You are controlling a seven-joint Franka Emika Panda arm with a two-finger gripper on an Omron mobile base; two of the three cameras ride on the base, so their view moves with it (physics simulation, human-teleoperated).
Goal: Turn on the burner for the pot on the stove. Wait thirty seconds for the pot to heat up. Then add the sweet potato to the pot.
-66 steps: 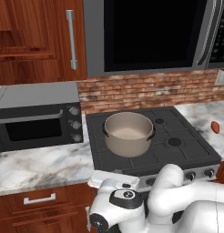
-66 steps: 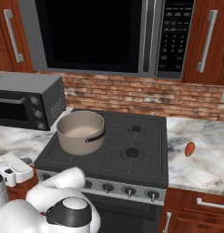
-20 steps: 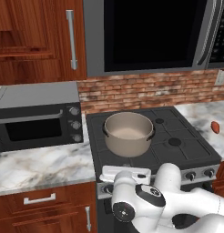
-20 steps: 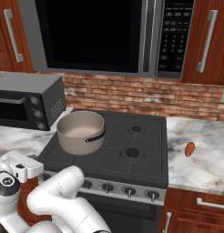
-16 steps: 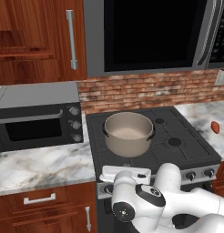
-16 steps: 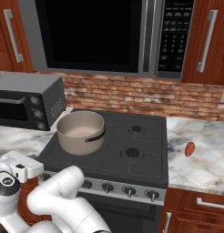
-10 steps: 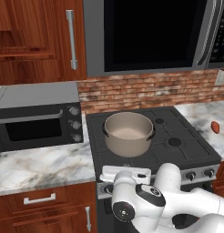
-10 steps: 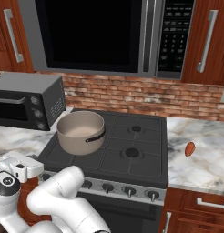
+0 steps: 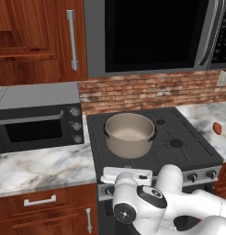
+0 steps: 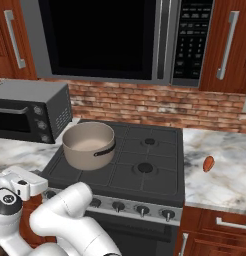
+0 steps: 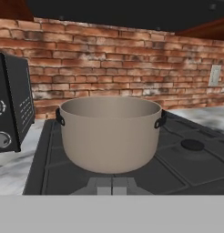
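Hand view shows you the pot [image 11: 110, 134] on the black stove [image 11: 177, 164], brick wall [image 11: 109, 59] behind, gripper [image 11: 112, 185] closed and empty at 6 o'clock.

The white arm rises from the 5 o'clock corner of the left base view and folds low, its dark-jointed elbow bulging at about 6 o'clock. From there the forearm reaches toward 11 o'clock, ending in the flat white hand, which lies level — roughly horizontal. In the right base view the same arm climbs from 7 o'clock, with the hand out at about 8 o'clock. The gripper [image 11: 112, 184] shows at 6 o'clock in the hand view: its two small fingertips [image 11: 104, 183] stand side by side, pressed together with no gap between them — the jaws are closed on nothing.
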